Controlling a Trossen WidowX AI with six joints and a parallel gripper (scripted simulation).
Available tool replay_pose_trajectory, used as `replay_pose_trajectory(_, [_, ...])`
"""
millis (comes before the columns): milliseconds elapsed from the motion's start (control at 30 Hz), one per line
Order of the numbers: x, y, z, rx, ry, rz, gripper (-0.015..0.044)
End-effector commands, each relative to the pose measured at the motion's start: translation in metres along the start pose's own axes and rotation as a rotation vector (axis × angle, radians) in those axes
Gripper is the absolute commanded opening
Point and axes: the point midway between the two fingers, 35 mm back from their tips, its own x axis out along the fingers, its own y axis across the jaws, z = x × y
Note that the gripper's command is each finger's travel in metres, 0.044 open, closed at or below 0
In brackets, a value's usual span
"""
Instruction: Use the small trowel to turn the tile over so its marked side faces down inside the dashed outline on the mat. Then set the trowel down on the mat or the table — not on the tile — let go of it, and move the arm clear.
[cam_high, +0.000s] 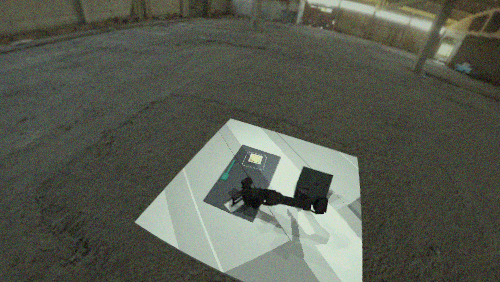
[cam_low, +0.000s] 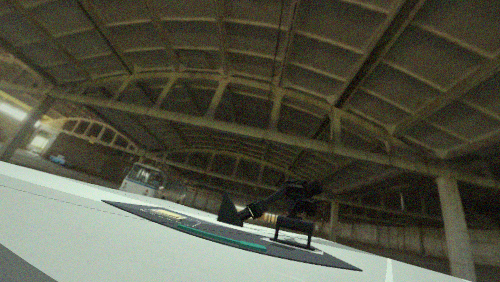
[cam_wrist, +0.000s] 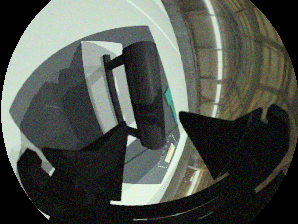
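The small trowel (cam_high: 230, 206) (cam_low: 295, 224) (cam_wrist: 144, 90), with a thick black handle on two posts and a pale flat blade, rests on the near part of the dark mat (cam_high: 215, 198) (cam_low: 330, 261) (cam_wrist: 30, 105). My gripper (cam_high: 238, 198) (cam_low: 299, 212) (cam_wrist: 153, 120) is open just over the handle. In the wrist view the fingers stand apart, and the handle lies ahead of them, not pinched. The cream tile (cam_high: 255, 158) (cam_low: 169, 214) (cam_wrist: 170, 152) lies flat inside the dashed outline at the mat's far end. No mark can be made out on its upper face.
A teal tool (cam_high: 225, 176) (cam_low: 225, 238) (cam_wrist: 170, 103) with a thin handle and a wider end lies along the mat's left edge, between the trowel and the tile. A black wedge-shaped block (cam_high: 315, 182) stands beside the arm's base. The pale table (cam_high: 175, 220) carries strong shadows.
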Motion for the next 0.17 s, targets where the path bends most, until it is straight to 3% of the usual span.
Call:
replay_pose_trajectory(0, [-0.0152,0.0006,0.0006,-0.008,-0.005,0.001,0.0300])
replay_pose_trajectory(133, [-0.0214,-0.0045,-0.0033,-0.009,-0.002,0.002,0.0300])
